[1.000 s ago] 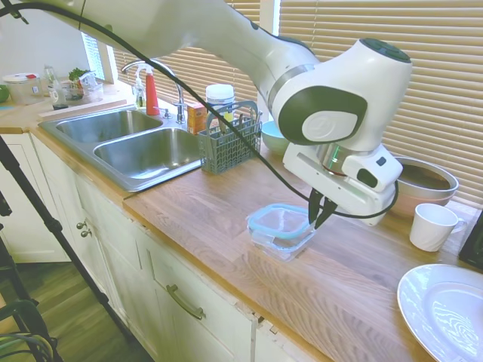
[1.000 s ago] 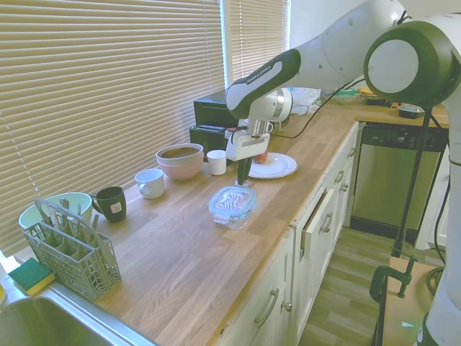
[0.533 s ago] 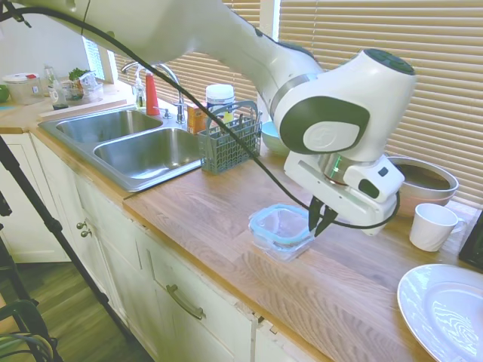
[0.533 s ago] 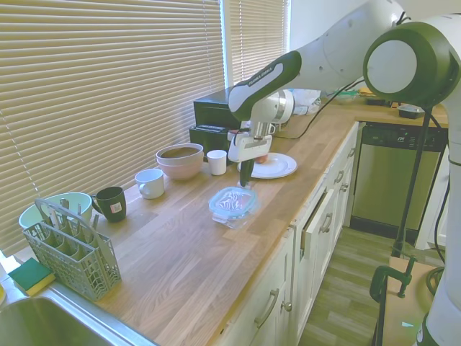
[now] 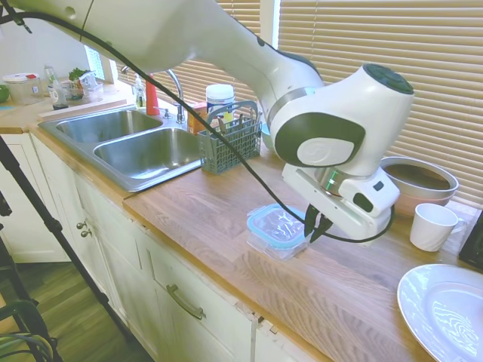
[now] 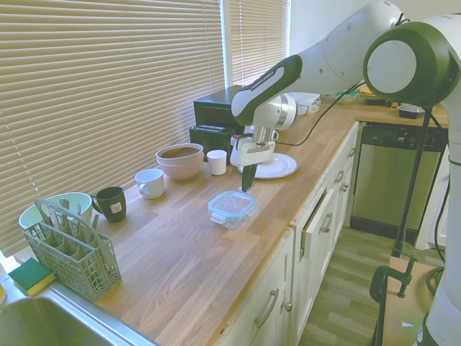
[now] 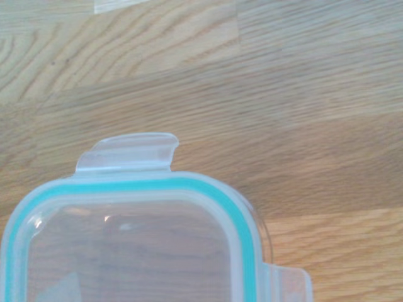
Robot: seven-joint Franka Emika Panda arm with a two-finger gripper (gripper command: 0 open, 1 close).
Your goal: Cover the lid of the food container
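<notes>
Near the counter's front edge (image 6: 216, 259): the lid (image 6: 233, 204) lying flat on the food container (image 5: 273, 240), teal seal rim and two clear snap tabs plain in the wrist view. Just behind it, the gripper (image 6: 247, 186) pointing down at the lid's far edge, fingers pressed together on nothing. Farther back: white plate (image 6: 272, 166), brown-filled bowl (image 6: 180, 160), white cup (image 6: 216, 161).

The first exterior view looks along the wooden counter (image 5: 226, 219) from the plate's end, facing the blinds, close to the arm. The second exterior view stands beyond the sink's far side, higher and farther back, looking the opposite way. Both share the lid (image 5: 277, 225) (image 6: 233, 205), which the wrist view sees from just above (image 7: 135, 251)
</notes>
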